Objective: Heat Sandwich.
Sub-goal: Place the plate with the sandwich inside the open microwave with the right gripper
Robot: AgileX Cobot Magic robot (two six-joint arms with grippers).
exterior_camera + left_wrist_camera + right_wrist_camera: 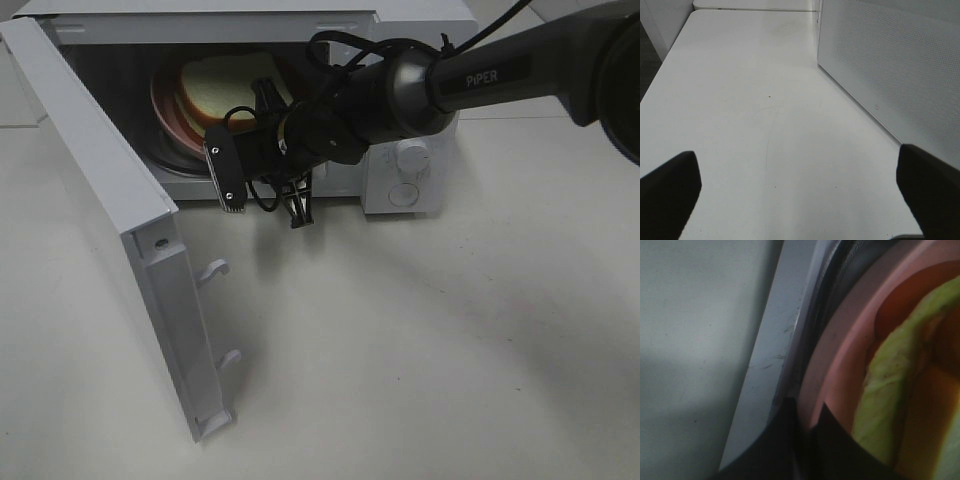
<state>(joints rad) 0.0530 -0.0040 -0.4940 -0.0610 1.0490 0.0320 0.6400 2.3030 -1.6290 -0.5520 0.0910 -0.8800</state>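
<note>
The sandwich (232, 85), white bread with tan crust, lies on a round pink plate (165, 105) inside the open microwave (420, 30). In the right wrist view the sandwich's yellow-green filling (890, 405) shows on the plate (840, 355). My right gripper (807, 435) reaches across into the oven mouth, and its dark fingers (840, 455) are closed on the plate's front rim. In the exterior view its tips are in sight below the wrist (300, 130). My left gripper (800, 200) is open and empty above the white table, out of the exterior view.
The microwave door (90, 170) stands swung wide open to the left, with two latch hooks (215, 270) on its edge. Control knobs (410, 160) sit on the oven's right front. A white perforated panel (890, 65) stands close beside my left gripper. The white table (420, 350) lies in front.
</note>
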